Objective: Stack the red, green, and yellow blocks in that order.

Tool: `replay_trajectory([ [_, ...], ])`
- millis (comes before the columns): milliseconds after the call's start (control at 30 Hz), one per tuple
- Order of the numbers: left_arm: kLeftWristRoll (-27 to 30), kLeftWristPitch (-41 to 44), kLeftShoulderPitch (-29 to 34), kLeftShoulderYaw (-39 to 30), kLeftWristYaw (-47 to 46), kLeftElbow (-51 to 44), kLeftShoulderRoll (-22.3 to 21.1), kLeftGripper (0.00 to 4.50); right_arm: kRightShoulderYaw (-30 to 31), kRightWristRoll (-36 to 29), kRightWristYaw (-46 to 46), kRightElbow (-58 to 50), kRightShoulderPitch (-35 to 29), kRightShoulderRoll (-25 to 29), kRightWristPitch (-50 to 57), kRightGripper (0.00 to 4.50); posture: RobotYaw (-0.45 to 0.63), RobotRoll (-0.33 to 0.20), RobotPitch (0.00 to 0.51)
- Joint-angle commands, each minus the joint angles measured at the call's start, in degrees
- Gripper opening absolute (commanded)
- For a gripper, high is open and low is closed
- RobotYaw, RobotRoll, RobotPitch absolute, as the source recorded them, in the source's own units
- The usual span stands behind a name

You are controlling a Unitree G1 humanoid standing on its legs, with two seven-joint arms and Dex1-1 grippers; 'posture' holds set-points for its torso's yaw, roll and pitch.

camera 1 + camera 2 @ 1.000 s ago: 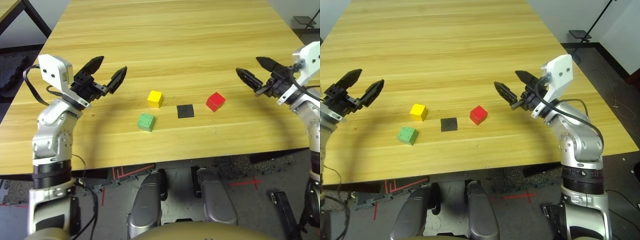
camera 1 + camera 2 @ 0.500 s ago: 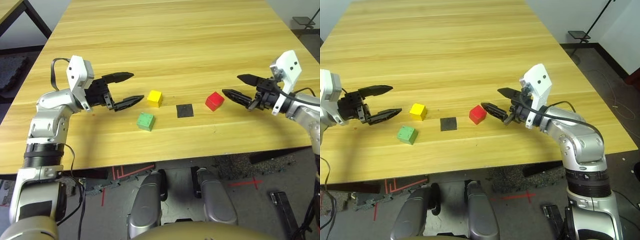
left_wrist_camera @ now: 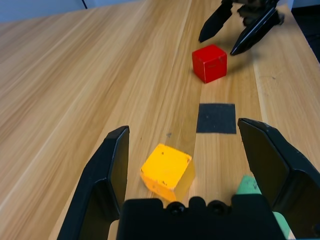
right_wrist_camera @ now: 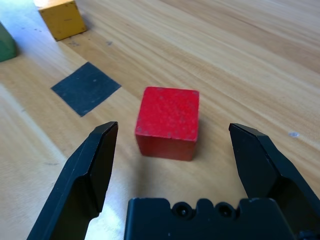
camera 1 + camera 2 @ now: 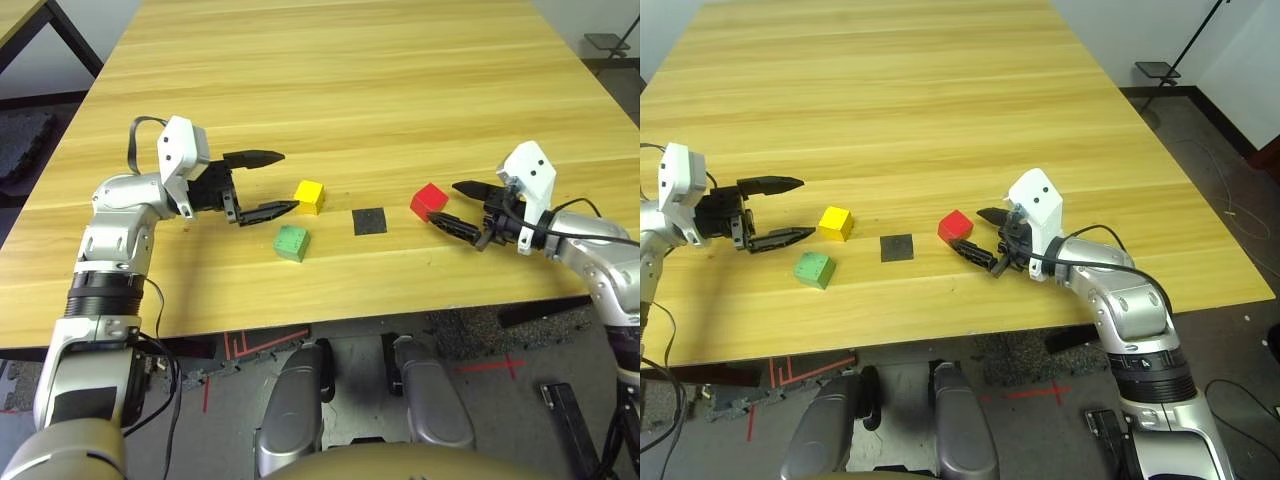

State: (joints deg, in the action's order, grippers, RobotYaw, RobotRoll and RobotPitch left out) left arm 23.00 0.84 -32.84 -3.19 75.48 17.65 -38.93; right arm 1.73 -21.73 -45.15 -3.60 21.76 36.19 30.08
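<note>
Pale wood with long straight grain covers the broad tabletop (image 5: 330, 100), which fills most of the left eye view; grey floor with red tape lines (image 5: 490, 367) shows along the bottom of that frame, and a dark-legged piece of furniture (image 5: 72, 40) stands at the upper left. At the right of the frame, the black two-fingered right gripper (image 5: 440, 205) is wide open, its fingertips near the bright red matte cube (image 5: 429, 202); in the right wrist view the cube sits ahead, between the lines of the two spread fingers, with nothing gripped. At the left of the frame, the black two-fingered left gripper (image 5: 291, 182) is also wide open and holds nothing, its fingertips close to the yellow matte cube (image 5: 310, 197) near the centre. Just below the yellow cube in the frame lies the light green matte cube (image 5: 292, 243), apart from it. Between these two and the red cube, the flat black square marker (image 5: 369, 221) lies on the wood. All three cubes rest flat on the table, unstacked and turned at differing angles; being equal-sided, they have no long axis. One corner of the red cube points toward the bottom of the frame.
</note>
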Motion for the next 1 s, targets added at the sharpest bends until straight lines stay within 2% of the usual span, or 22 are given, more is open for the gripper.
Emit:
replay_trajectory([
  [33,-0.70,-0.42,0.12,0.75,0.39,0.08,0.40,4.44,1.35,2.28,-0.91,4.54,0.57,-1.28,-3.19,4.50,0.25,-0.028,0.207],
  [400,0.15,1.13,0.92,-0.01,-0.57,-2.68,0.39,4.44,3.45,6.26,-0.56,10.20,2.93,-6.79,-7.10,4.50,0.28,-0.013,0.211],
  [500,0.39,1.71,1.82,-0.19,-0.89,-3.91,0.34,4.50,3.35,7.29,-0.27,11.41,3.33,-7.68,-8.21,3.87,0.28,-0.012,0.211],
  [700,0.54,2.39,2.13,-0.37,-1.58,-4.90,0.56,4.50,3.17,8.63,-0.05,11.80,3.38,-8.00,-9.28,2.05,0.29,-0.010,0.205],
  [867,0.80,2.84,1.94,-0.42,-2.00,-5.35,0.84,4.50,3.92,9.82,-1.65,11.60,4.48,-7.49,-11.18,2.07,0.29,-0.009,0.195],
  [1000,0.80,2.86,2.03,-0.43,-2.51,-5.50,1.31,4.50,5.13,8.70,-9.02,11.42,8.14,-5.05,-12.35,2.07,0.29,-0.012,0.189],
])
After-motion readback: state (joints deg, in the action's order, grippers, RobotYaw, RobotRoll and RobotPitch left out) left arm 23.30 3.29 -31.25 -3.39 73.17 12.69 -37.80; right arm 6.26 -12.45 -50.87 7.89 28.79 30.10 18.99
